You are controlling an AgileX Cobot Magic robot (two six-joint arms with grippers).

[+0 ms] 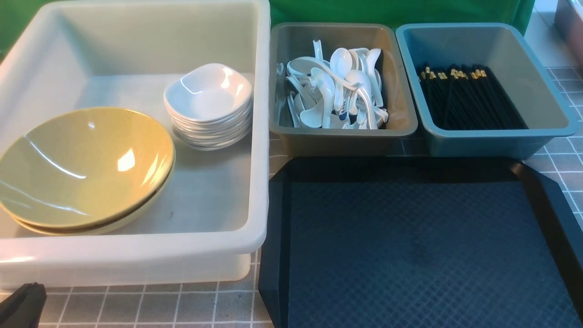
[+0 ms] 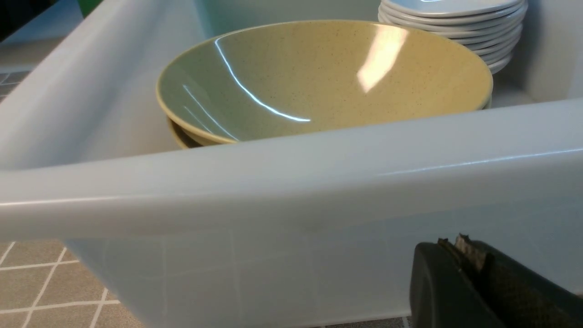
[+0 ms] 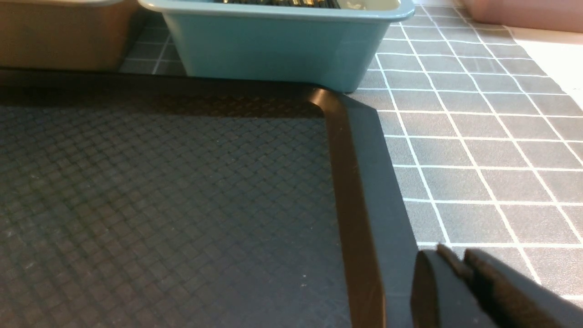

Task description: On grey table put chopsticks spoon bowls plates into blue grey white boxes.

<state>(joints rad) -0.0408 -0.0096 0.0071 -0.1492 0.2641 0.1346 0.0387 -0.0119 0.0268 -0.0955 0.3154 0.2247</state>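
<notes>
The big white box (image 1: 262,136) holds two stacked olive-yellow bowls (image 1: 82,168) and a stack of small white plates (image 1: 207,98). White spoons (image 1: 337,91) lie heaped in the grey box (image 1: 341,145). Black chopsticks (image 1: 469,98) lie in the blue box (image 1: 483,145). My left gripper (image 2: 451,243) is shut and empty, held above the grey table (image 1: 136,305) just outside the white box's near wall (image 2: 291,191); its tip (image 1: 23,303) shows at the front view's lower left corner. My right gripper (image 3: 455,255) hangs beside the tray's right rim, fingertips almost together, holding nothing.
A dark diamond-textured tray (image 1: 410,250) lies in front of the grey and blue boxes, with nothing on it. Its right rim (image 3: 355,191) borders bare gridded table (image 3: 478,150). A pinkish container (image 1: 569,18) stands at the far right. Green cloth hangs behind the boxes.
</notes>
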